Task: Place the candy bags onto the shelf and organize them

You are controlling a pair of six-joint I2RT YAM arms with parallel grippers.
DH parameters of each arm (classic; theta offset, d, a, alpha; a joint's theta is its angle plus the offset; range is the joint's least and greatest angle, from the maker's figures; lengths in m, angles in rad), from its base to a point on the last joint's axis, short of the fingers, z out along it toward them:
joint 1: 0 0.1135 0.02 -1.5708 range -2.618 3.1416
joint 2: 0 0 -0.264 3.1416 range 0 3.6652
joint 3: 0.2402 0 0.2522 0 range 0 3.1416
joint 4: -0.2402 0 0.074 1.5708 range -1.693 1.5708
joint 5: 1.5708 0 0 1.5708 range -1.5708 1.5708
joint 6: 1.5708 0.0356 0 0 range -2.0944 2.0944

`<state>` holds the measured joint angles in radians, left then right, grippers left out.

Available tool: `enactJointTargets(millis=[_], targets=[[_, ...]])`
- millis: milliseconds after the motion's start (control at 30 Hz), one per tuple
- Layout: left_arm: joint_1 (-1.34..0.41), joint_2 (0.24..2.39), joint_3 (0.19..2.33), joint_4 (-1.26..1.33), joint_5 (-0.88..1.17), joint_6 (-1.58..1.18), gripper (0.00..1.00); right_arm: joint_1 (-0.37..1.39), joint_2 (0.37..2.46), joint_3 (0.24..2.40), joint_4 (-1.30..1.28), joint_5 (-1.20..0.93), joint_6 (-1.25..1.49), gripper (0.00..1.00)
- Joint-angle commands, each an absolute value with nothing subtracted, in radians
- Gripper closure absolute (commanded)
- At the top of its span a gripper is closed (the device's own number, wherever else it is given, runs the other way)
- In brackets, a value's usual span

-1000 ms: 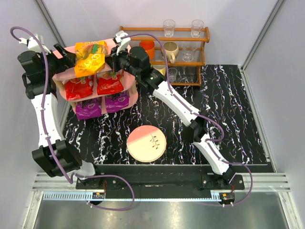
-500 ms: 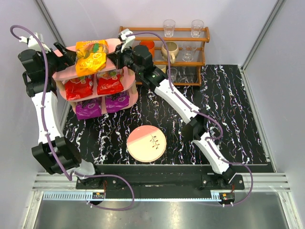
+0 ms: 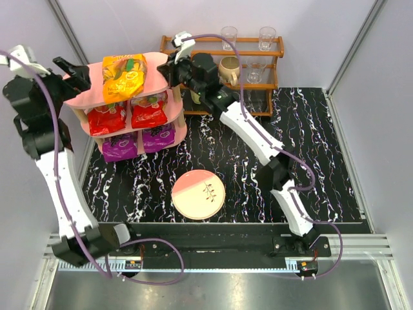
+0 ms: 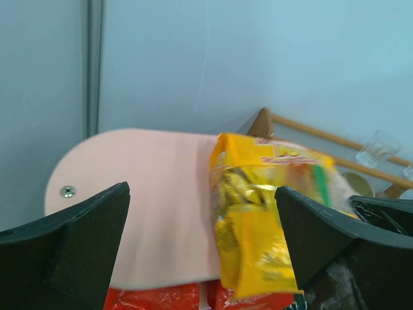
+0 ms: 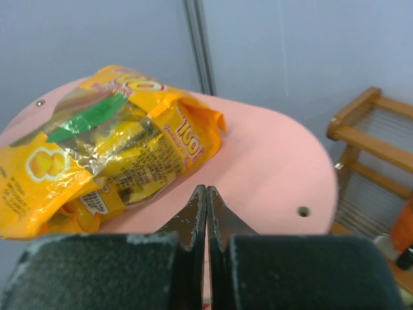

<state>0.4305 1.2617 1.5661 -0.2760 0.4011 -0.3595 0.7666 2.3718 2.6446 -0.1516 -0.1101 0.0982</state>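
The pink three-tier shelf (image 3: 90, 97) stands at the back left. The orange-yellow candy bag (image 3: 126, 76) lies on its top board and overhangs the front edge. Two red bags (image 3: 106, 118) sit on the middle board and two purple bags (image 3: 119, 147) on the bottom one. My left gripper (image 3: 76, 72) is open and empty at the left end of the top board. In the left wrist view it (image 4: 203, 252) frames the board (image 4: 142, 206) and the bag (image 4: 264, 219). My right gripper (image 3: 168, 70) is shut and empty at the right end. In the right wrist view its tips (image 5: 206, 192) hover over the board (image 5: 271, 168), just short of the bag (image 5: 110, 148).
A brown wooden rack (image 3: 239, 64) with mugs and glasses stands right behind my right wrist; it also shows in the right wrist view (image 5: 374, 148). A round pink-and-cream plate (image 3: 199, 194) lies on the black marbled table (image 3: 310, 148). Grey walls close in at the left and the back.
Both grippers have drawn back from the orange-yellow bag: the left arm rose and moved left, the right moved right. The bag stays on the top board.
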Motion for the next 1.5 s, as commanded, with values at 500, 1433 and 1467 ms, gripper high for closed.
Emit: enactJointTargets(millis=[500,1433,1467], targets=[[0.158,1.075,1.41,-0.129,0.368,-0.374,0.01,0.747,1.333,1.409,0.015,0.067,0.112,0.65],[0.054,1.361,1.474,-0.199,0.192,-0.232,0.19,0.746,1.138,1.115,-0.103,0.038,0.202,0.86],[0.051,1.367,1.48,-0.205,0.178,-0.23,0.19,0.746,1.137,1.114,-0.103,0.038,0.199,0.86]])
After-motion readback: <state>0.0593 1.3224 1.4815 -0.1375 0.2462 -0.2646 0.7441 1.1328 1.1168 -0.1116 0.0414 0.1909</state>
